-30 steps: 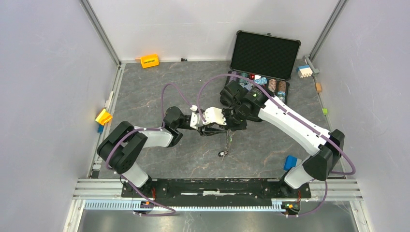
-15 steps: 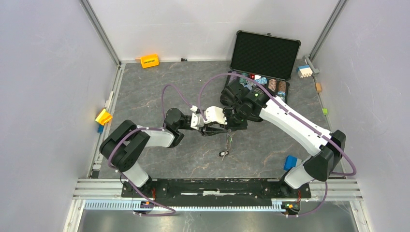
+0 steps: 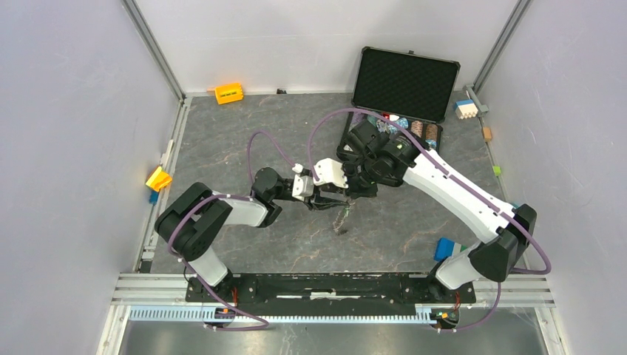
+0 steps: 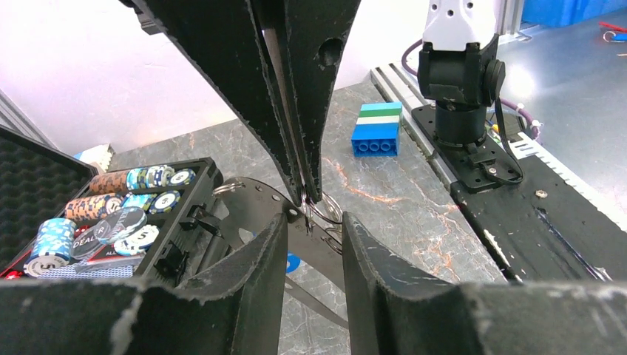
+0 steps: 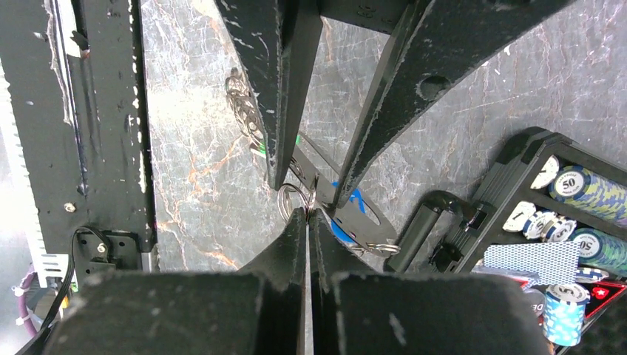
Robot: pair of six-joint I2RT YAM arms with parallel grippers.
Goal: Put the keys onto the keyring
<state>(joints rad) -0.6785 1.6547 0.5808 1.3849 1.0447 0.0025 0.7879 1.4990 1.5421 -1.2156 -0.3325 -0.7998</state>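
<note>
Right claw [image 5: 307,213] pinches shut beside the keyring [image 5: 362,220], left claw [image 4: 312,222] half-spread, grip unclear; no key visibly threaded.

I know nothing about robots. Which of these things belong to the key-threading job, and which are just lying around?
In use: keyring, wire ring, left gripper, right gripper pinching that ring.
Lying about: poker chip case, blue block, orange block, yellow piece.

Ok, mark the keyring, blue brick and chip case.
keyring [image 5: 244,111], right wrist view, its chain
blue brick [image 4: 375,140], left wrist view, front face
chip case [image 3: 405,83], top external view, open lid
</note>
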